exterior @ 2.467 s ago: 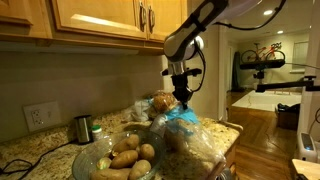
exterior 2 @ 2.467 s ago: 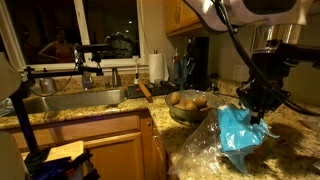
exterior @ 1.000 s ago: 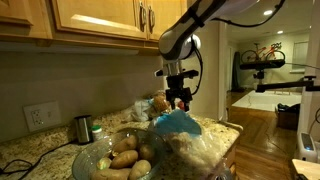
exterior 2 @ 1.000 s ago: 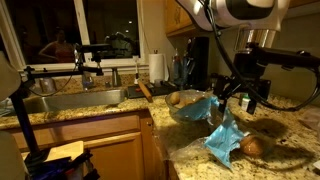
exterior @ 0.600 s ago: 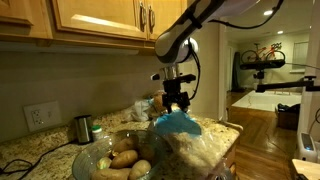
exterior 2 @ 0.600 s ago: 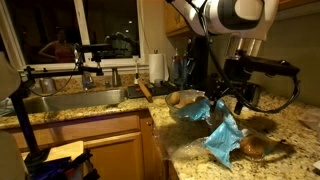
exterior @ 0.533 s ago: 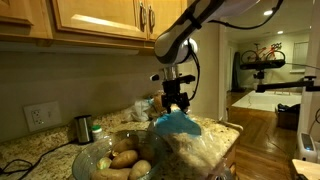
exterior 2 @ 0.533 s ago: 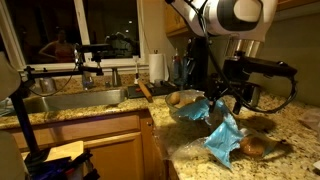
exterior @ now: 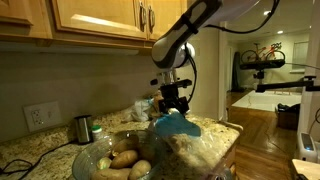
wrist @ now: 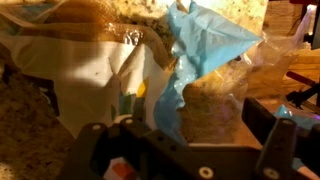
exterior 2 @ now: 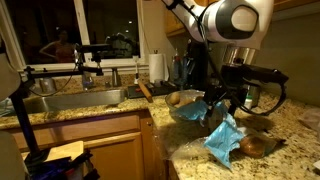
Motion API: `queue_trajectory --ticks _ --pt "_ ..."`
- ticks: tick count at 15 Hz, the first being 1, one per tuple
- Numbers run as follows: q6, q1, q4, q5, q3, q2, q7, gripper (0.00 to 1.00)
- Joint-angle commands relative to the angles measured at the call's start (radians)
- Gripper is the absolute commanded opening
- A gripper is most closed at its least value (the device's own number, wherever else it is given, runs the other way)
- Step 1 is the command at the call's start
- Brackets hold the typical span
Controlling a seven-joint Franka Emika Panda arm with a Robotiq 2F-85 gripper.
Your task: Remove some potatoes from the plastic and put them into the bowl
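Observation:
The plastic bag lies on the granite counter, its blue top [exterior: 178, 122] bunched up and its clear part [exterior: 203, 150] spread out. One tan potato [exterior 2: 254, 146] shows inside it. In the wrist view the potato [wrist: 215, 100] shows through the plastic [wrist: 200, 45]. The glass bowl [exterior: 98, 145] holds several potatoes [exterior: 125, 158]; in an exterior view the bowl [exterior 2: 183, 114] sits beside the bag. My gripper [exterior: 172, 101] hangs open just above the blue top, between bag and bowl, holding nothing. In the wrist view my gripper [wrist: 185, 135] straddles the bag's plastic from above.
A small metal cup [exterior: 83, 128] and a wall outlet [exterior: 38, 117] sit behind the bowl. A produce pile [exterior: 150, 105] lies by the wall. A sink [exterior 2: 70, 100] and a paper towel roll [exterior 2: 157, 67] are farther along. The counter edge [exterior 2: 165, 150] is close to the bag.
The gripper, shut on the bag's blue top 2.5 s ago, has let go; the bag lies slumped. Over the last second the open gripper drifted toward the bowl and slightly lower.

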Motion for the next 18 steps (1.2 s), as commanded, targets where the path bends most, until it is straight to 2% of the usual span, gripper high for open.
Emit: queue_trajectory --ticks 1,11,15,18 --pt "0.018 -0.006 0.012 0.006 -0.004 0.021 -0.058 0.73" --pt "0.017 -0.014 0.044 0.001 -0.008 0.056 -0.12 0.07" --pt "0.017 -0.014 0.048 0.0 -0.01 0.055 -0.124 0.0" --pt "0.016 -0.016 0.05 -0.01 -0.018 0.052 -0.121 0.04"
